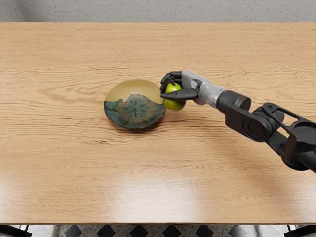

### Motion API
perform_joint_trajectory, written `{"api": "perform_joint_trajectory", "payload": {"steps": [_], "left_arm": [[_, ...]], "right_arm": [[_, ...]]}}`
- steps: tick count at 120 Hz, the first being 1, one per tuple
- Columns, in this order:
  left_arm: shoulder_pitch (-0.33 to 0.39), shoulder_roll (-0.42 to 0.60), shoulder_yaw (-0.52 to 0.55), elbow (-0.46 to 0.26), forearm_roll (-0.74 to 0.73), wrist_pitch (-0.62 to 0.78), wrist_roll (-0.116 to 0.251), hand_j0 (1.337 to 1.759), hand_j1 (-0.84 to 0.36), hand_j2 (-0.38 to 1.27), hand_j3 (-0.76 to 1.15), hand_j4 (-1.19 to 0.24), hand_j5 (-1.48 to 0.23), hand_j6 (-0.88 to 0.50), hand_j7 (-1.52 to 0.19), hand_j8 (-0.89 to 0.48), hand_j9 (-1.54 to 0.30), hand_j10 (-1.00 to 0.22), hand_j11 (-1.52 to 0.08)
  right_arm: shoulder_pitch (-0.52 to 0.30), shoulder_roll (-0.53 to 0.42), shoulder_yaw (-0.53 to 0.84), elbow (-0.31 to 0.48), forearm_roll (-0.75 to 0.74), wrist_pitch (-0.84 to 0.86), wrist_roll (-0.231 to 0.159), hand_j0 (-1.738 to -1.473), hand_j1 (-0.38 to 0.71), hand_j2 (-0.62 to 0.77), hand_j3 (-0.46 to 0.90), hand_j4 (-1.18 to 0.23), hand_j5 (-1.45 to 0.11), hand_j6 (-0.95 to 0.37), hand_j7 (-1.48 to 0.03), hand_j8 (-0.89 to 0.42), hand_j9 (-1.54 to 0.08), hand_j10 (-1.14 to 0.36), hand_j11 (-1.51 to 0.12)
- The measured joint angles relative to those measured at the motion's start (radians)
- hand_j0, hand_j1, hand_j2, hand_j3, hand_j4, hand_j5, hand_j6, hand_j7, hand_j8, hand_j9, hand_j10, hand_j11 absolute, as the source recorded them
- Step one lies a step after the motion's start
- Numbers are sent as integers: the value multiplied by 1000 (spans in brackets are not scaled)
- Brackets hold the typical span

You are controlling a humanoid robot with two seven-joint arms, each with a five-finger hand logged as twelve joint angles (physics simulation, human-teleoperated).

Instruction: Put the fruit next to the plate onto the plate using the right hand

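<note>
Not yet on the plate: holding a small round yellow-green fruit (173, 100) just beside the right rim of the shallow round plate (123, 90), cream inside with a teal-and-brown leaf-like pattern. Wrapped around the fruit with the black fingers (170, 78) of the right hand (183, 87), 1 finger across the front, the others curled over the top and far side. Hard to tell whether lifted clear of the light wooden table (74, 163) or resting on it.

Likely trouble from here: dragging sideways at this height, knocking the rim and shoving or tipping the plate. Also risky: loosening early on so round and smooth a thing, letting it roll away across the table. Calls for a lift above the rim first, then a short move left and a low release over the middle.

No sign of the left arm.
</note>
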Motion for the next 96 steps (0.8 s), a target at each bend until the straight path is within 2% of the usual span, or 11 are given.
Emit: {"api": "perform_joint_trajectory", "payload": {"steps": [29, 48, 78, 96], "left_arm": [[0, 0, 0, 0, 0, 0, 0, 1658, 349, 0, 0, 0, 0, 0, 0, 0, 0, 0, 0], [0, 0, 0, 0, 0, 0, 0, 1658, 349, 0, 0, 0, 0, 0, 0, 0, 0, 0, 0], [0, 0, 0, 0, 0, 0, 0, 1658, 349, 0, 0, 0, 0, 0, 0, 0, 0, 0, 0], [0, 0, 0, 0, 0, 0, 0, 1658, 349, 0, 0, 0, 0, 0, 0, 0, 0, 0, 0]], "right_arm": [[36, 79, -9, 3, -1, -45, -37, -1640, 384, -66, 0, -729, -1051, -696, -991, -546, -1050, -385, -1060], [58, 129, -13, -5, -7, -72, -56, -1640, 401, -10, 0, -727, -1052, -698, -990, -544, -1049, -387, -1057], [93, 237, -69, -99, -14, -90, -63, -1639, 410, 7, 0, -725, -1043, -697, -984, -543, -1041, -387, -1050], [105, 266, -87, -134, -13, -92, -63, -1641, 380, -48, 0, -714, -1022, -708, -968, -566, -1020, -399, -1031]]}}
